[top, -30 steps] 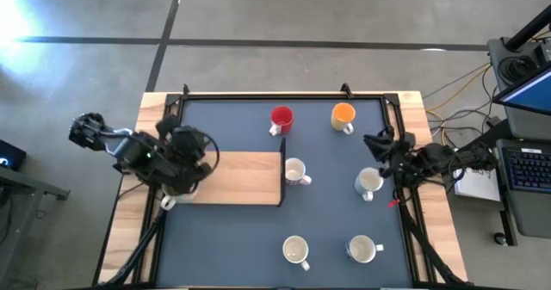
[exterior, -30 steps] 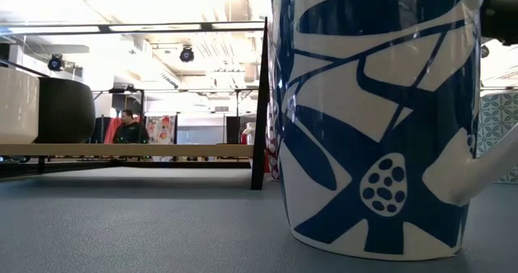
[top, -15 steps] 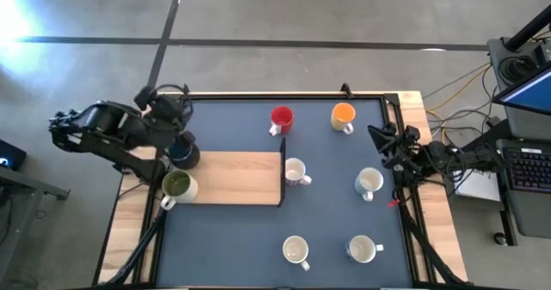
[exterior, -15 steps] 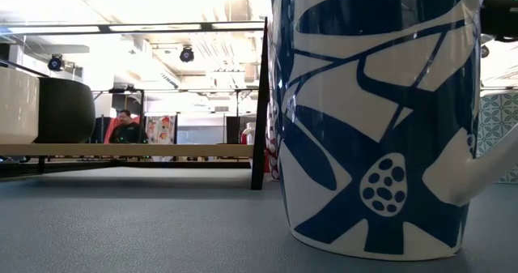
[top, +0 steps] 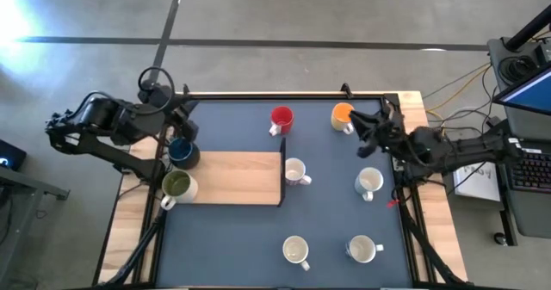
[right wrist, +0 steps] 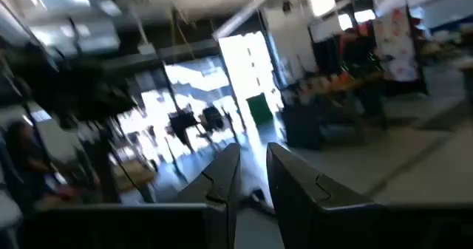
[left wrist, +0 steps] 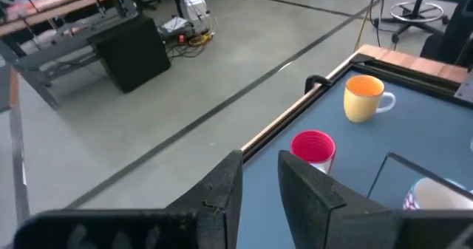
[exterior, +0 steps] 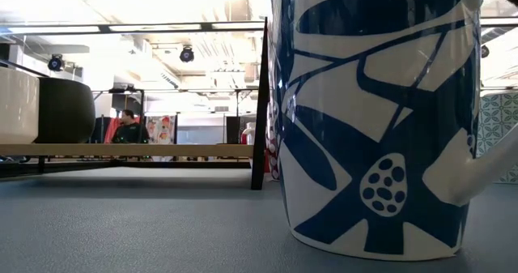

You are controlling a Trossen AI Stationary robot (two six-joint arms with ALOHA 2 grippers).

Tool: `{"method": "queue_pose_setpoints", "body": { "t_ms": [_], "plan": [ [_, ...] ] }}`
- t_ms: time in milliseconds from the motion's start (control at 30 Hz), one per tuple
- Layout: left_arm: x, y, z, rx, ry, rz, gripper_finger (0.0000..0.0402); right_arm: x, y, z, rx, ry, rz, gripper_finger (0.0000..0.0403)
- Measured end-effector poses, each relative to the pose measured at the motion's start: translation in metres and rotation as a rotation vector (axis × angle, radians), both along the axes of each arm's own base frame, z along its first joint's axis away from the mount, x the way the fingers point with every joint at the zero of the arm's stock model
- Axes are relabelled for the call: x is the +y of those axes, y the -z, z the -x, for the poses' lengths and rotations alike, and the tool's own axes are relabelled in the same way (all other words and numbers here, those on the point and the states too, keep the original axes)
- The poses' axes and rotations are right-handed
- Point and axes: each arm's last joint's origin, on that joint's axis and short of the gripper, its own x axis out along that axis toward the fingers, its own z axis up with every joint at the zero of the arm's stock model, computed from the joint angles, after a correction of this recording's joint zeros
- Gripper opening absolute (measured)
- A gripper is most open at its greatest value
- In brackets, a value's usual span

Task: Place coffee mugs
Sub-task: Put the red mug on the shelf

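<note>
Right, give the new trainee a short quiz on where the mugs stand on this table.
1. True or false: the red mug stands on the wooden board.
2. How many white mugs stand on the blue mat?
3. Which mug is nearest the right gripper? A) the red mug B) the orange mug C) the olive green mug

Key:
1. False: it stands on the blue mat, beyond the board's far corner.
2. Four.
3. B: the orange mug is right beside that gripper.
</note>
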Motion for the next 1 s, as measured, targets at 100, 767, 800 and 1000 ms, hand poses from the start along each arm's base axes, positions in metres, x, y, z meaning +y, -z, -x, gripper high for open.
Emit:
{"method": "queue_pose_setpoints", "body": {
  "t_ms": [100,767,800,1000],
  "plan": [
    [-0.001,0.002,-0.004,-0.005,-0.009,0.012,0.0071,0.002,-0.009,-0.008,0.191,-0.049,0.074,0.0059],
    [-0.004,0.013,-0.009,0.024,0.012,0.172,0.0071,-0.039,-0.048,-0.064,0.679,0.003,-0.191,0.0059],
    [-0.004,0.013,-0.009,0.023,0.006,0.178,0.0071,-0.044,-0.047,-0.067,0.691,0.026,-0.217,0.0059],
    [-0.004,0.014,-0.009,0.016,-0.003,0.188,0.0071,-0.078,-0.043,-0.087,0.728,0.117,-0.323,0.0052]
  ]
}}
